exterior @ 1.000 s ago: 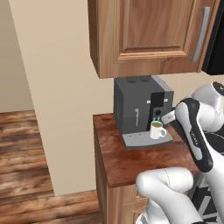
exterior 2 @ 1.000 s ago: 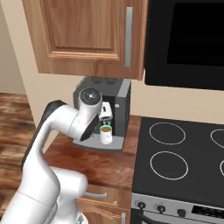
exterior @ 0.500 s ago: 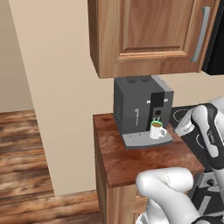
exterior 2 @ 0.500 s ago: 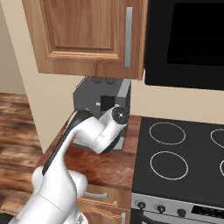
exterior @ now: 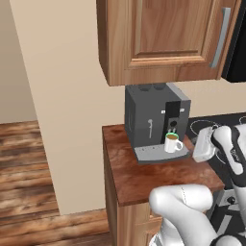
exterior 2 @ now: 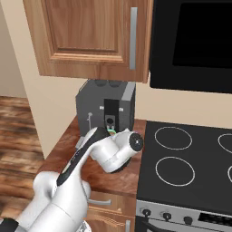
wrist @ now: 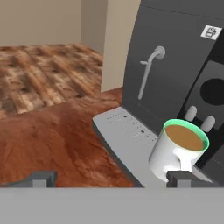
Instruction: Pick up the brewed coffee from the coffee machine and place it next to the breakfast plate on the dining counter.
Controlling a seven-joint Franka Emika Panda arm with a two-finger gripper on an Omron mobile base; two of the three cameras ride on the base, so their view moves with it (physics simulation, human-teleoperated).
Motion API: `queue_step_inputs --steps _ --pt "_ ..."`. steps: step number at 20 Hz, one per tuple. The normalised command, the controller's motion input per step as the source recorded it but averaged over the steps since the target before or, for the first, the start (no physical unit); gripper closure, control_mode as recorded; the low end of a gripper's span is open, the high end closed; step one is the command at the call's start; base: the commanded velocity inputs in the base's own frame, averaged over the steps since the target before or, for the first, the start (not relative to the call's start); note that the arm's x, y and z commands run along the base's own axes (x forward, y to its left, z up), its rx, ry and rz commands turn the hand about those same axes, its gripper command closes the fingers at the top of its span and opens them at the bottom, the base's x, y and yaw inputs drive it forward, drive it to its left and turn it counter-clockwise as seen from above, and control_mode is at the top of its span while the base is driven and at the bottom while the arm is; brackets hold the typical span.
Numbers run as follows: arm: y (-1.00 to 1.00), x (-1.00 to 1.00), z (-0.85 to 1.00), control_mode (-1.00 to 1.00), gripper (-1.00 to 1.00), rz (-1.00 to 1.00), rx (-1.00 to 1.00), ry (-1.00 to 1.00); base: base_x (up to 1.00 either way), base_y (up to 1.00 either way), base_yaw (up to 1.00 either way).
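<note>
The brewed coffee [exterior: 172, 142], a small white mug with a green rim, stands on the grey drip tray [exterior: 149, 153] of the dark grey coffee machine [exterior: 153, 115], under its spout. My gripper [exterior: 198, 146] hovers just right of the mug, level with it and apart from it. In the hand view the mug [wrist: 177, 151] sits at the right, above the right fingertip, with its handle facing me. The gripper [wrist: 111, 179] is open and holds nothing. My forearm hides most of the mug in the right base view, beside the machine [exterior 2: 106, 108]. The breakfast plate and dining counter are out of view.
The machine stands on a small brown cabinet top [exterior: 144, 180]. A black cooktop [exterior 2: 181, 158] lies to its right. A wooden wall cabinet [exterior: 163, 38] hangs low over the machine, beside a black microwave [exterior 2: 195, 41]. A beige wall [exterior: 62, 96] and wood floor [exterior: 24, 153] lie to the left.
My arm has swung lower and a little to the right, so the hand now points at the mug from its right side. The mug has not moved.
</note>
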Motion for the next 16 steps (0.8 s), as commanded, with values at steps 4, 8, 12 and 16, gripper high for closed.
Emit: queue_step_inputs --steps 4,8,12,16 --pt "-0.08 0.29 -0.27 -1.0 -1.0 0.03 0.13 -0.14 0.0 0.0 0.0" --pt "-0.11 0.31 -0.12 -1.0 -1.0 0.0 0.16 -0.09 0.0 0.0 0.0" --pt "-0.17 0.32 0.0 -1.0 -1.0 0.0 0.19 -0.02 0.0 0.0 0.0" --pt "-0.2 0.35 0.0 -1.0 -1.0 0.0 0.2 0.0 0.0 0.0 0.0"
